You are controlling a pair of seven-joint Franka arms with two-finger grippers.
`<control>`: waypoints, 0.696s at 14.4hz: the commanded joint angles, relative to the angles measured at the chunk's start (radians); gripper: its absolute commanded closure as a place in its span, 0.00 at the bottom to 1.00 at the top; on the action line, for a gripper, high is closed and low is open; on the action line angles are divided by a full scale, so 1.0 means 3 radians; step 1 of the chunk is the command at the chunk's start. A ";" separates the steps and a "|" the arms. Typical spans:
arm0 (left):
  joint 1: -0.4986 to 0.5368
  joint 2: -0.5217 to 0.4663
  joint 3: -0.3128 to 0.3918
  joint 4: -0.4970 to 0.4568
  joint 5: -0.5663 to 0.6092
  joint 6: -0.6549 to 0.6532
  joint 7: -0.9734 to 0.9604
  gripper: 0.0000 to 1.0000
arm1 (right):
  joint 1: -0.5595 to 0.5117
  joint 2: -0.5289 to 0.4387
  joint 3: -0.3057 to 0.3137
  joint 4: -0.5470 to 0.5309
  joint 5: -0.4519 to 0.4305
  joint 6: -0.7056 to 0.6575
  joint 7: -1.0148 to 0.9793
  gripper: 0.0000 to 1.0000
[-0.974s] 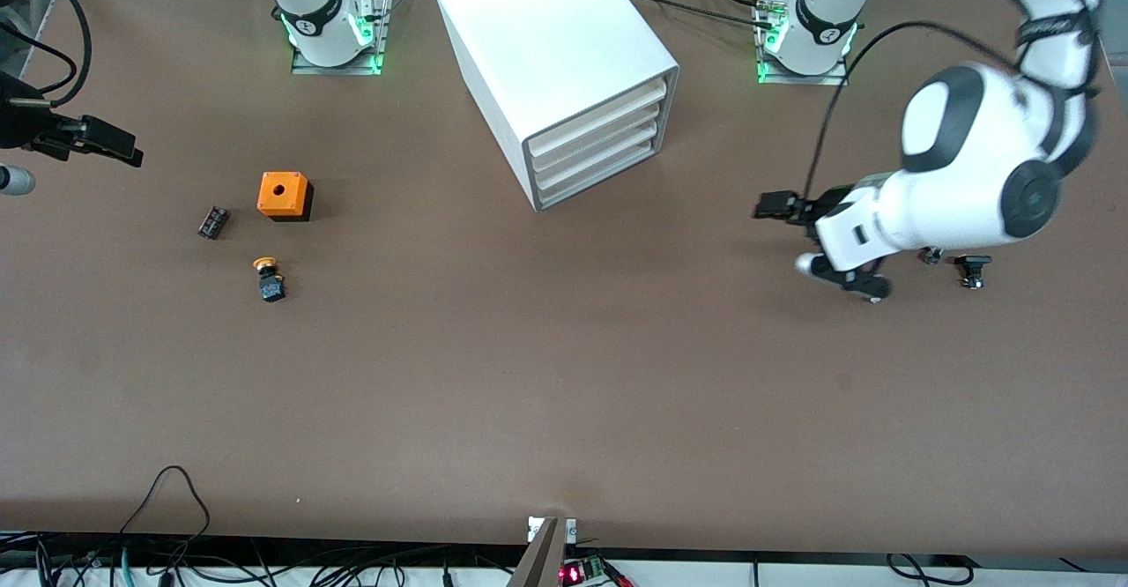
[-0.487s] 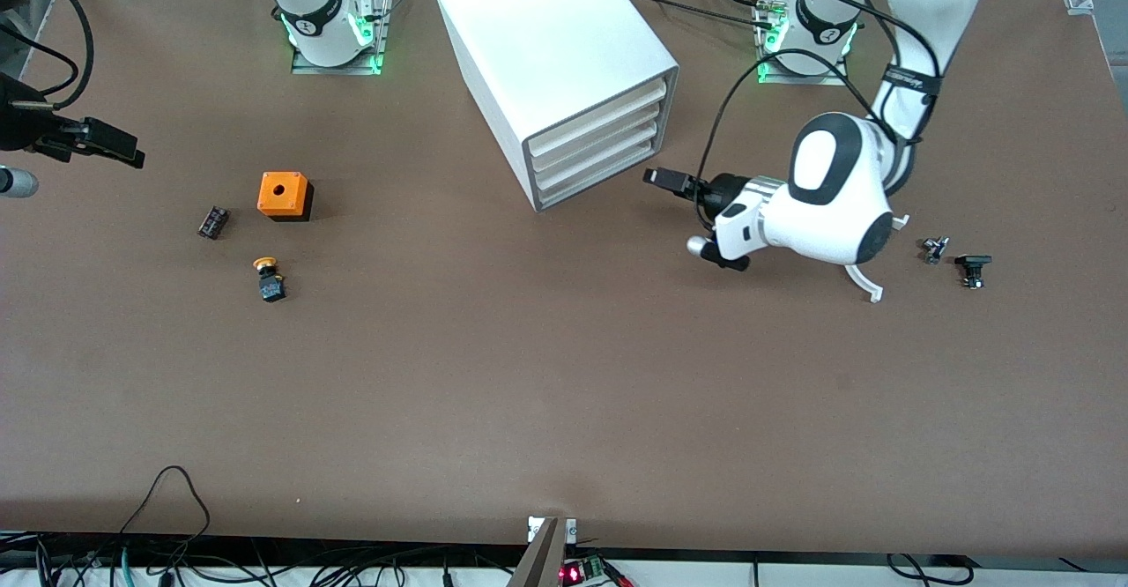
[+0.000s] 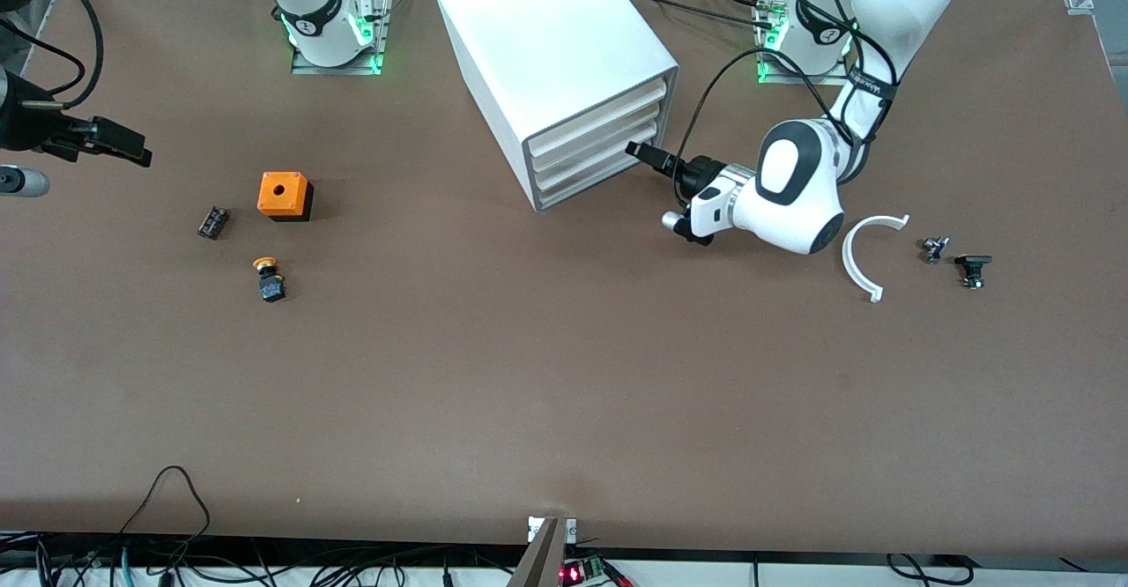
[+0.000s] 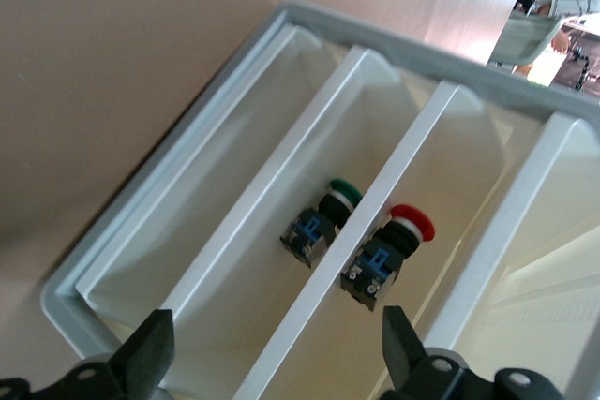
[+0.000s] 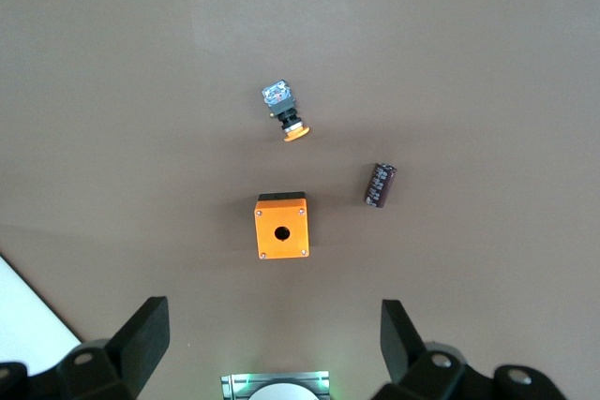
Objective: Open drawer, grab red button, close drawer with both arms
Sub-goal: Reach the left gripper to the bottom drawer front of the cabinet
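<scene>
The white cabinet (image 3: 564, 58) stands between the arm bases, and its four stacked drawers (image 3: 596, 140) all sit pushed in. My left gripper (image 3: 636, 151) hovers open right in front of those drawer fronts, touching nothing. In the left wrist view its open gripper (image 4: 275, 344) faces the slots. The red-capped button (image 4: 394, 248) lies inside one drawer (image 4: 450, 175). A green-capped button (image 4: 323, 217) lies in the adjoining one. My right gripper (image 3: 132, 151) waits open over the table edge at the right arm's end; the right wrist view shows this gripper (image 5: 272, 325) with nothing in it.
An orange box with a hole (image 3: 284, 196), a yellow-capped button (image 3: 269, 280) and a small dark cylinder (image 3: 212, 221) lie toward the right arm's end. A white curved piece (image 3: 859, 256) and small black parts (image 3: 969, 268) lie toward the left arm's end.
My left arm has swung from over the small parts at its end of the table to the cabinet's drawer fronts, uncovering the white curved piece. The right arm has barely moved.
</scene>
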 commanded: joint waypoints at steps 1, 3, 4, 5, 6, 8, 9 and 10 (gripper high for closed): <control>-0.0007 0.0003 -0.0094 -0.0143 -0.0136 0.0030 0.0109 0.06 | 0.0012 0.0021 -0.0006 0.0078 0.0019 -0.0068 -0.0031 0.00; -0.0058 0.0018 -0.0099 -0.0214 -0.0166 0.0030 0.0109 0.09 | 0.0012 0.0021 -0.0006 0.0078 0.0019 -0.0068 -0.0031 0.00; -0.0063 0.0018 -0.0109 -0.0245 -0.0227 0.0025 0.0109 0.10 | 0.0012 0.0021 -0.0006 0.0078 0.0019 -0.0068 -0.0031 0.00; -0.0068 0.0023 -0.0165 -0.0296 -0.0284 0.0035 0.0114 0.13 | 0.0012 0.0021 -0.0006 0.0078 0.0019 -0.0063 -0.0031 0.00; -0.0073 0.0028 -0.0191 -0.0307 -0.0294 0.0045 0.0119 0.23 | 0.0012 0.0021 -0.0006 0.0078 0.0019 -0.0063 -0.0031 0.00; -0.0083 0.0038 -0.0237 -0.0332 -0.0300 0.0081 0.0114 0.44 | 0.0007 0.0021 -0.0006 0.0078 0.0019 -0.0068 -0.0036 0.00; -0.0088 0.0044 -0.0253 -0.0348 -0.0300 0.0091 0.0114 0.62 | 0.0007 0.0021 -0.0011 0.0078 0.0019 -0.0058 -0.0036 0.00; -0.0088 0.0044 -0.0253 -0.0348 -0.0300 0.0091 0.0114 0.85 | 0.0012 0.0021 -0.0011 0.0083 0.0019 -0.0048 -0.0036 0.00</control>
